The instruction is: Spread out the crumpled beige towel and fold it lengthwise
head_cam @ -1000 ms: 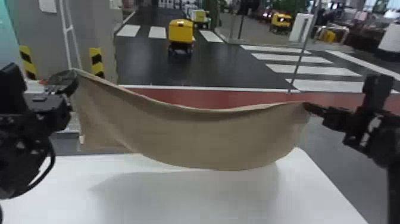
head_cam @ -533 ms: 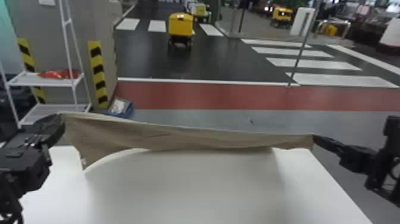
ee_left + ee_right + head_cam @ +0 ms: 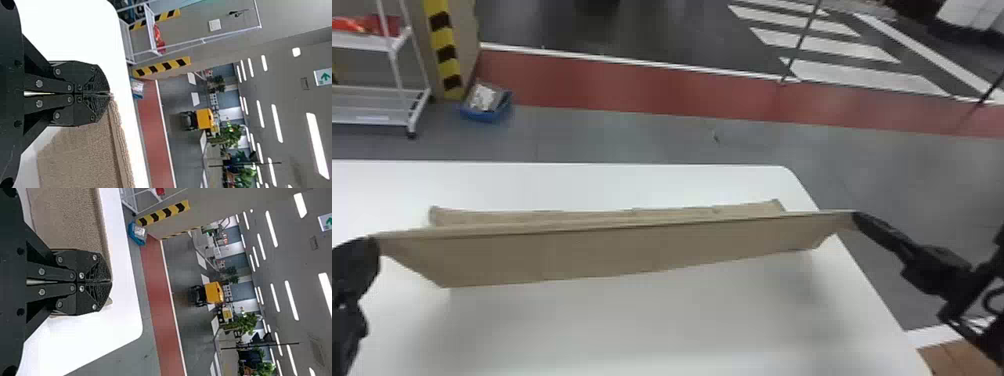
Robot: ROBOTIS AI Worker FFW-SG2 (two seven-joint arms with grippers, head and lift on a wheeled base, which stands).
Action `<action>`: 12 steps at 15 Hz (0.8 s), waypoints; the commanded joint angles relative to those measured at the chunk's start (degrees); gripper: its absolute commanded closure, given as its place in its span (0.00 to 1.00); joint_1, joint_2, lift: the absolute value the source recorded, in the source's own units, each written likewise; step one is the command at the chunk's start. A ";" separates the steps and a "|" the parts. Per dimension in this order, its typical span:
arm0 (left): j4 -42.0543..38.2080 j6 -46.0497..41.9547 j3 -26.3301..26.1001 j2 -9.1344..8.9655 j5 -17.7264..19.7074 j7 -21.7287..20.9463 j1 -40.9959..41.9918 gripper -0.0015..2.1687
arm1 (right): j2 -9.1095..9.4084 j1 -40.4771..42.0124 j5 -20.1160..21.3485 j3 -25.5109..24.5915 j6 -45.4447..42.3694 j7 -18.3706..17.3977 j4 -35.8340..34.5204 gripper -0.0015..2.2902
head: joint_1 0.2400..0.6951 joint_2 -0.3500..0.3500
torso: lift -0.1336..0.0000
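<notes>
The beige towel [image 3: 592,250] is stretched between my two grippers over the white table, its top edge nearly straight. A further strip of it shows behind that edge. My left gripper [image 3: 374,245] holds one corner at the far left; in the left wrist view the left gripper [image 3: 110,94] is shut on that corner, with the towel [image 3: 84,156] hanging beside it. At the table's right side my right gripper [image 3: 856,216] has the other corner; in the right wrist view the right gripper [image 3: 111,282] is shut on it, beside the towel [image 3: 66,219].
The white table [image 3: 632,330] lies under the towel, its rounded far right corner beyond it. On the floor past the table stand a white rack [image 3: 377,107] with red items and a blue bin [image 3: 486,107], near a yellow-and-black striped post [image 3: 443,47].
The head view has tilted downward. Both grippers have lowered the stretched towel toward the table, and it has gone from a hanging sheet to a narrow band with a second strip behind.
</notes>
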 commanded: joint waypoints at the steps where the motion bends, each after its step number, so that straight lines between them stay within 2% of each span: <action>1: -2.75 2.89 -1.11 -1.04 -4.81 2.03 4.46 0.64 | -0.01 3.13 -3.27 -3.44 -0.39 1.02 -1.23 0.70 | 1.00 0.06 | 0.07; 5: -7.06 8.86 -1.55 -1.04 -6.13 4.84 6.75 0.64 | 0.17 5.32 -3.27 -4.76 -1.27 1.20 -1.40 0.70 | 1.00 0.00 | 0.07; 8: -8.46 9.92 -1.46 -0.60 -6.39 4.49 7.27 0.64 | 0.61 6.03 -3.27 -6.16 -1.62 1.64 -1.31 0.70 | 1.00 0.00 | 0.07; 9: -8.02 9.92 -1.38 -0.60 -6.39 4.23 7.10 0.64 | 0.61 6.12 -2.92 -5.81 -0.92 2.08 -1.49 0.63 | 1.00 0.00 | 0.07; 11: -6.53 9.56 -1.46 -0.78 -5.86 3.52 6.04 0.64 | 2.36 7.79 -3.00 -3.79 -1.44 3.13 -3.86 0.09 | 1.00 0.00 | 0.07; 12: -5.74 9.56 -1.64 -0.87 -5.69 3.35 5.34 0.64 | 3.86 7.87 -3.71 -3.61 -0.39 3.31 -5.01 0.08 | 1.00 0.00 | 0.07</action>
